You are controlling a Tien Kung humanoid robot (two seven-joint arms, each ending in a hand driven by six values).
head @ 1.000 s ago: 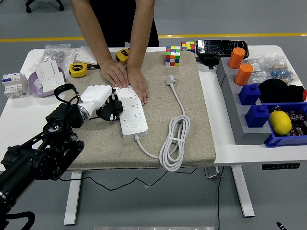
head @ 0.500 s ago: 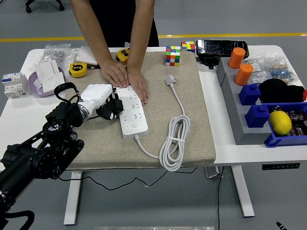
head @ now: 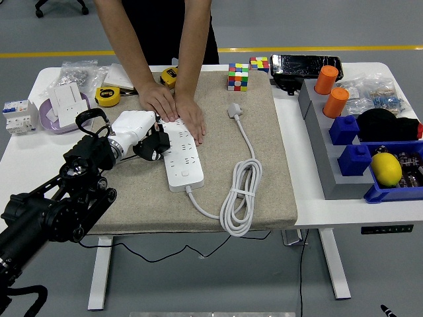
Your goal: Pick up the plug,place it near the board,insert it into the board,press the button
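At the far left of the white desk [head: 26,148] sit a white circuit breaker [head: 16,115] and a purple dish [head: 47,120] holding a white socket block [head: 68,100], with a yellow tape measure [head: 106,96] just behind. The left arm comes in from the lower left corner, and its white-shelled left robot hand [head: 147,139] lies over the left edge of the beige mat [head: 264,172], dark fingers [head: 157,142] curled right at the left side of the power strip. They seem to close on something small and dark, but it is too hidden to say whether that is a plug, so the grip cannot be judged.

The white power strip [head: 180,157], the board here, lies lengthwise on the mat. A person at the far side presses both hands [head: 173,109] flat on its far end. The strip's cable [head: 239,191] leaves its near end, loops in a coil toward the mat's front edge, then runs back up to a white plug [head: 235,110] lying loose on the mat, well apart from the strip.

Behind that stand two colour cubes [head: 238,76]. To the right, a black case [head: 305,66], two orange cups [head: 330,90] on a grey rack [head: 320,142], blue bins [head: 391,191] and a yellow lemon [head: 386,168].
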